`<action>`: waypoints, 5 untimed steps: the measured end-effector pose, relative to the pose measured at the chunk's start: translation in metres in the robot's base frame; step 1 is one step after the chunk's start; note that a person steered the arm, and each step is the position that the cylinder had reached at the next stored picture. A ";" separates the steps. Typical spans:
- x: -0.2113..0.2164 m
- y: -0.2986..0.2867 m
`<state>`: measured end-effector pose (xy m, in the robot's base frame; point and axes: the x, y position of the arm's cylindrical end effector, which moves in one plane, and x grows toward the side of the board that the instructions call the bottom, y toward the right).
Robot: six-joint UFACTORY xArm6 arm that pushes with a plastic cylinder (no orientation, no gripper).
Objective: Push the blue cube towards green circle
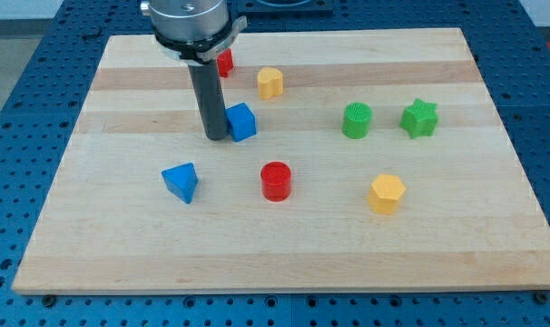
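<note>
Touching: tip (215,137) meets the blue cube (242,122) on its left side
Cube: upper middle of the board (284,254)
Rod: no jaws, grips nothing
Green circle (357,120): well to the right, beside the green star (419,118)

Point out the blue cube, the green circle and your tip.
blue cube (243,122): camera view, its front face.
green circle (357,121): camera view, middle of its side.
my tip (216,137): camera view, the rod's very end, against the cube's left side.
</note>
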<state>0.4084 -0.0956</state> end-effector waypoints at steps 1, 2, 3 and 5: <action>-0.012 0.000; -0.018 0.012; -0.018 0.043; -0.018 0.091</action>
